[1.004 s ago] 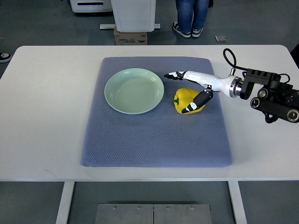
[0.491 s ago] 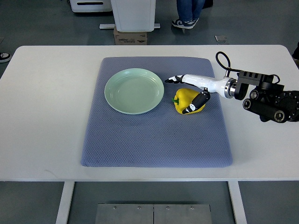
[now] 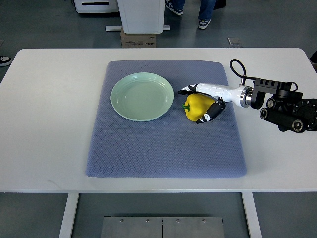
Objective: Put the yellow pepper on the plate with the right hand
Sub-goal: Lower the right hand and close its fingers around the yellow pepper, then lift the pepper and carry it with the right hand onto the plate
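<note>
Right hand (image 3: 202, 103) reaches in flat from the right edge, fingers (image 3: 187, 90) behind the yellow pepper (image 3: 196, 105), thumb in front, cupped around it but not clearly clamped. Pepper sits on the grey mat (image 3: 163, 144), just right of the green plate (image 3: 142, 96), stem toward it. Risk: round glossy skin and a loose wrap, so it could roll out or get nudged into the plate rim on lift. Left arm isn't visible.

Bright even overhead light, soft faint shadows, sharp focus, no glare, slight edge distortion
</note>
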Tool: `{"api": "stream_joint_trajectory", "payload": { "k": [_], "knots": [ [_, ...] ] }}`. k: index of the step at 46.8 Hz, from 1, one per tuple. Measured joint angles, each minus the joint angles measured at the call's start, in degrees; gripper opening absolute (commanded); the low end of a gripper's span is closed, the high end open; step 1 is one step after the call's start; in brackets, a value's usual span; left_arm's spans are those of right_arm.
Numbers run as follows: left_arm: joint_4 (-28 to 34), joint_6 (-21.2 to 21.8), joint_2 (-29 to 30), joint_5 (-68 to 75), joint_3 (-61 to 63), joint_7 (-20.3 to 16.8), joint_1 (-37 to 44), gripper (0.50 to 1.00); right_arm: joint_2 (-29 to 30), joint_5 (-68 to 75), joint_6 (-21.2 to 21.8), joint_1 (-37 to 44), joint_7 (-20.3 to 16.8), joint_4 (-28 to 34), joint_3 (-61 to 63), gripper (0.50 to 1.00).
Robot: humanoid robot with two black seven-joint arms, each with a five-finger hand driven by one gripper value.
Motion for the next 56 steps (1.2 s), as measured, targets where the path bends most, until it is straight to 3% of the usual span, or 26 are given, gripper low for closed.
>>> {"api": "stream_joint_trajectory", "payload": {
  "k": [15, 25, 36, 41, 56],
  "knots": [
    [0.0, 0.0, 0.0, 0.0, 0.0, 0.0, 0.0, 1.000, -0.3, 0.0, 0.0, -0.4, 0.4, -1.2, -1.0, 0.859],
    [0.0, 0.0, 0.0, 0.0, 0.0, 0.0, 0.0, 1.000, -0.3, 0.0, 0.0, -0.4, 1.0, -1.6, -2.0, 0.795],
    [0.0, 0.0, 0.0, 0.0, 0.0, 0.0, 0.0, 1.000, -0.3, 0.1, 0.0, -0.6, 1.3, -1.9, -2.1, 0.634],
    [0.0, 0.0, 0.0, 0.0, 0.0, 0.0, 0.0, 1.000, -0.3, 0.1, 0.1, -0.6, 1.3, -2.4, -2.1, 0.500],
    [0.0, 0.0, 0.0, 0.0, 0.0, 0.0, 0.0, 1.000, -0.5, 1.3, 0.3, 0.8, 1.3, -2.4, -0.7, 0.500]
  ]
}}
